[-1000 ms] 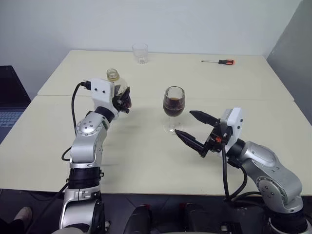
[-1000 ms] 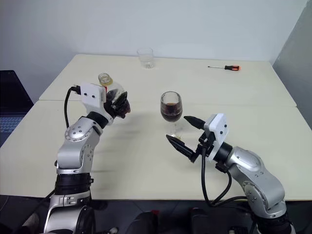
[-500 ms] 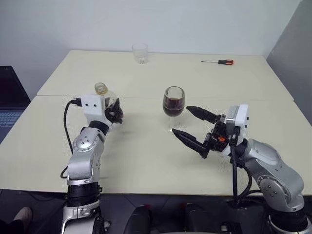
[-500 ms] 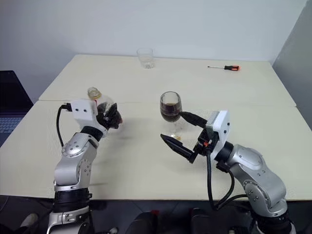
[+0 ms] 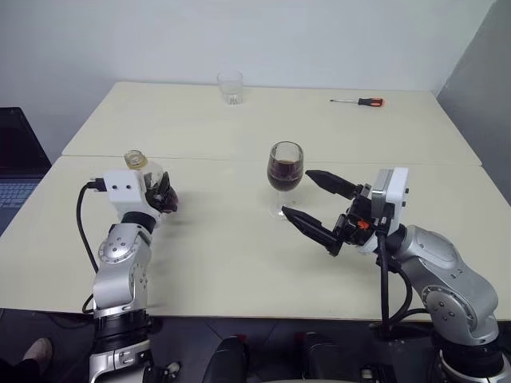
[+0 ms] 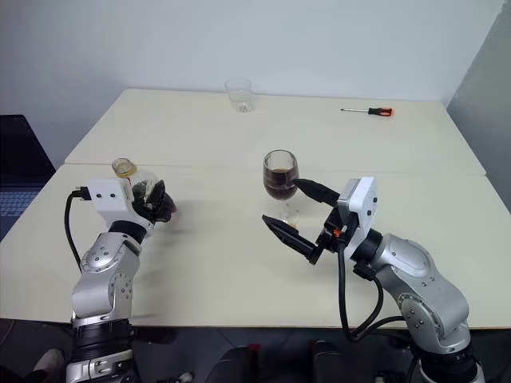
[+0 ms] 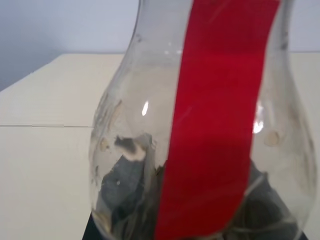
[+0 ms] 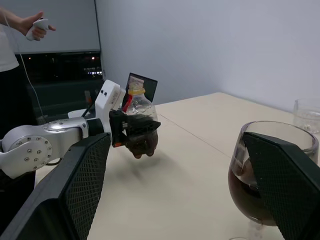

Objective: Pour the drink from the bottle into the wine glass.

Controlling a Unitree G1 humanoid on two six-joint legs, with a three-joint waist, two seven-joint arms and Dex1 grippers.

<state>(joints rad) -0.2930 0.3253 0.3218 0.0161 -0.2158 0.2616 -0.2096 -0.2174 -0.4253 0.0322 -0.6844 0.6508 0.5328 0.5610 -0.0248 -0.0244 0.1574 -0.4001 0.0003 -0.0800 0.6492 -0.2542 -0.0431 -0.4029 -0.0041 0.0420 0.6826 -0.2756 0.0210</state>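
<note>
The pale counter (image 5: pixel 239 263) carries the whole set-up, two tops butted along a seam. The right arm reaches in low from the right, forearm angled toward the middle, and its right gripper (image 5: pixel 317 205) has its jaws spread wide with nothing in them, both black fingers near the glass but not around the stem; this looks like steadying or guarding the glass rather than holding it. The left arm rises at the counter's left side, forearm upright and wrist level, and the left gripper (image 5: pixel 162 197) has its jaws clamped on the bottle (image 6: pixel 136 185), held upright and well apart from the glass. The wine glass (image 5: pixel 285 170) stands upright near the middle, the dark drink (image 5: pixel 285 173) filling roughly half its bowl, while the bottle still holds some; even so, the pour seems done. A clear tumbler (image 5: pixel 229 87) and a screwdriver (image 5: pixel 358 101) lie at the far edge, unused
</note>
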